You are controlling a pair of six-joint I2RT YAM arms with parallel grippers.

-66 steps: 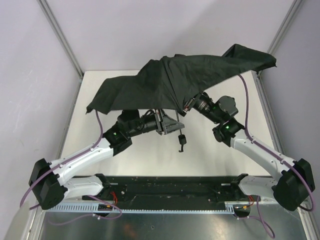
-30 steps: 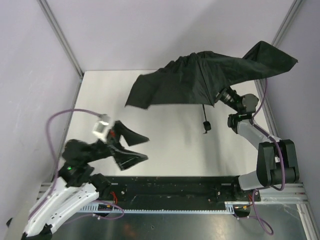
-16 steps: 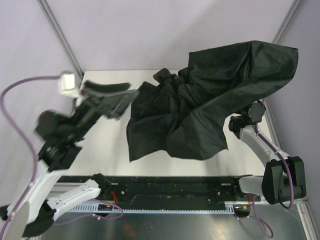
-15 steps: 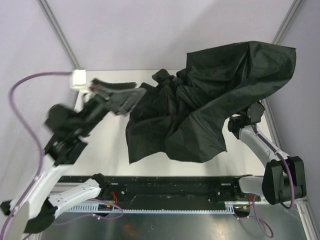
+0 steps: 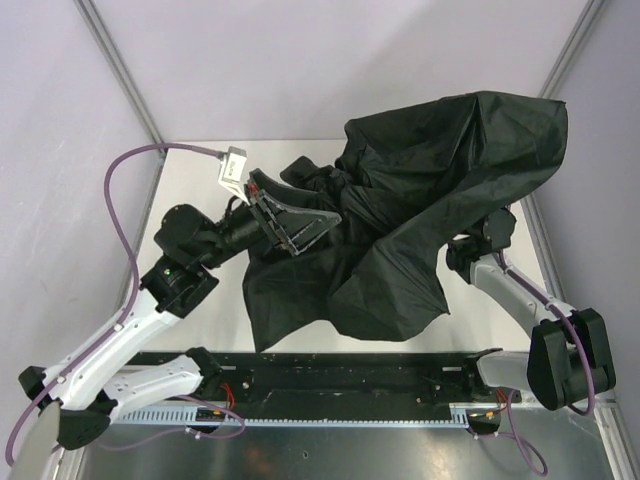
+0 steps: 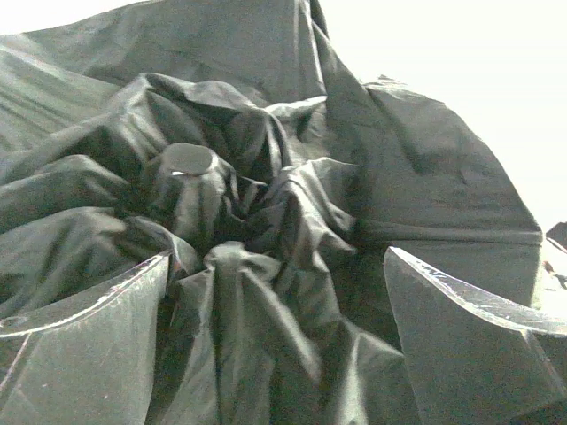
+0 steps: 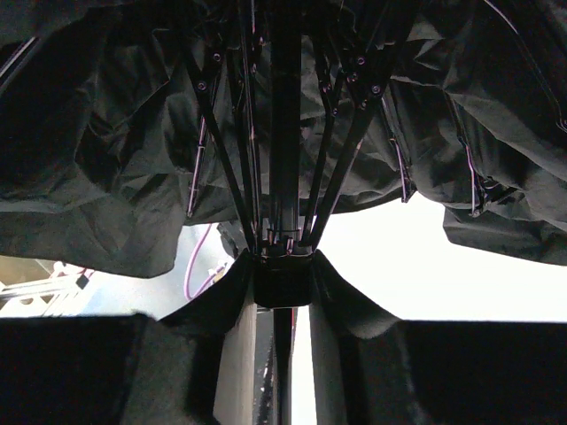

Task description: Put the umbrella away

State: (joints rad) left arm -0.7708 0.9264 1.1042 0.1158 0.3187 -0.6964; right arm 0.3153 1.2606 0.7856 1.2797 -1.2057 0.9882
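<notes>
Two grippers, one half-collapsed umbrella (image 5: 430, 190).
My right gripper (image 7: 283, 354) is clamped on the shaft (image 7: 285, 159), propping the umbrella over the right side of the table (image 5: 195, 190) so the fabric hangs slack. My left gripper (image 5: 293, 218) stands wide open at the bunched crown, placed, I judge, to gather it.

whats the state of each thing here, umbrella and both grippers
black fabric folding umbrella: half collapsed, canopy crumpled and sagging
thin metal ribs: folded in toward the shaft
left gripper: open, jaws wide, facing the bunched canopy
right gripper: shut on the umbrella's shaft
</notes>
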